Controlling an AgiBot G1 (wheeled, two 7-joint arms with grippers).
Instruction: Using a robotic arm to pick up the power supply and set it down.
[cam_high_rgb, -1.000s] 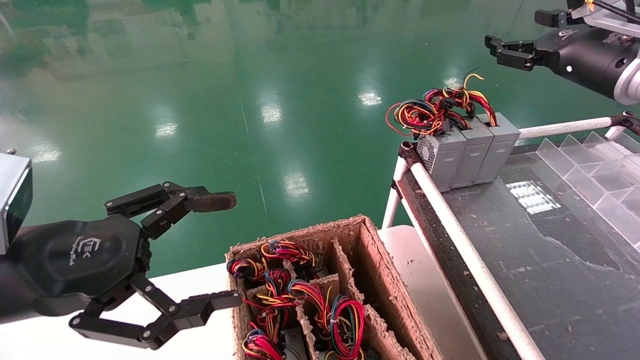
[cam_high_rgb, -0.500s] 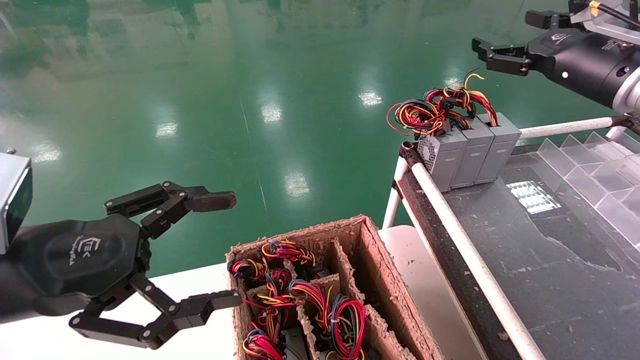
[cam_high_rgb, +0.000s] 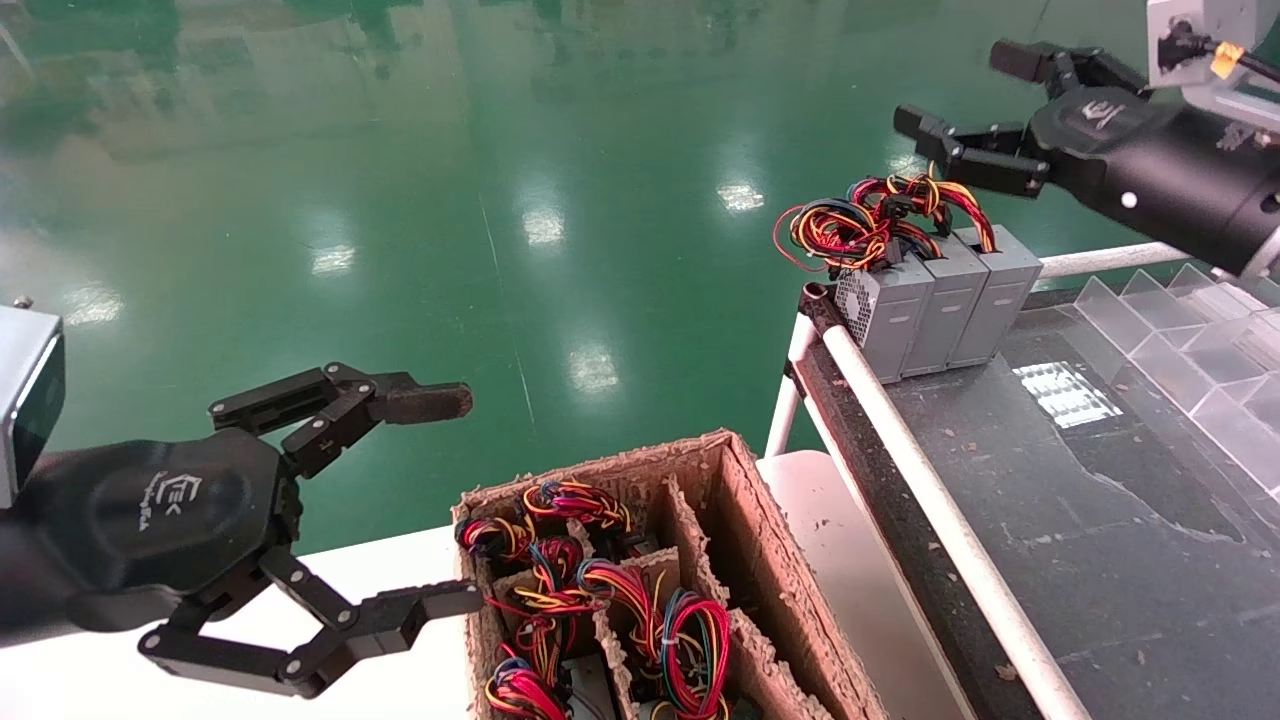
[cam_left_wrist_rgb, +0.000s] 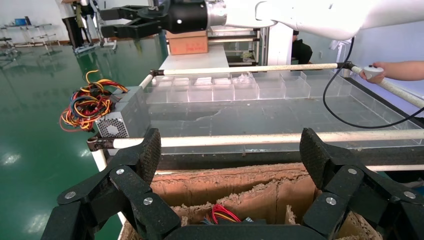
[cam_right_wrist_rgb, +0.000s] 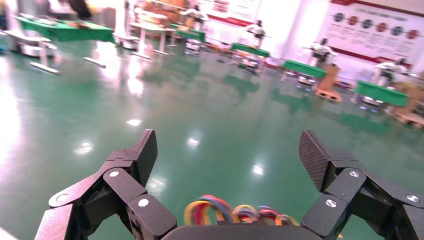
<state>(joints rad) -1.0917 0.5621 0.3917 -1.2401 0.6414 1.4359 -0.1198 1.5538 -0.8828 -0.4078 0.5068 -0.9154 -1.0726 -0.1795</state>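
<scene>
Three grey power supplies are lined up at upper right; right hand is held spread above their wires, left hand spread, lower left.

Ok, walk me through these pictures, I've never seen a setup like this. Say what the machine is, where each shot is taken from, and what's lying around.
This is a two-armed robot. One picture looks down from its head; the other two come from cameras on its wrists.

The right gripper, open and empty, hovers above three grey power supplies standing side by side at the corner of a dark work table, their red, yellow and black wires bunched on top. Clear plastic dividers sit on that table too.

The left gripper, also open and empty, waits beside a cardboard box holding more wired units. Nothing is held.
</scene>
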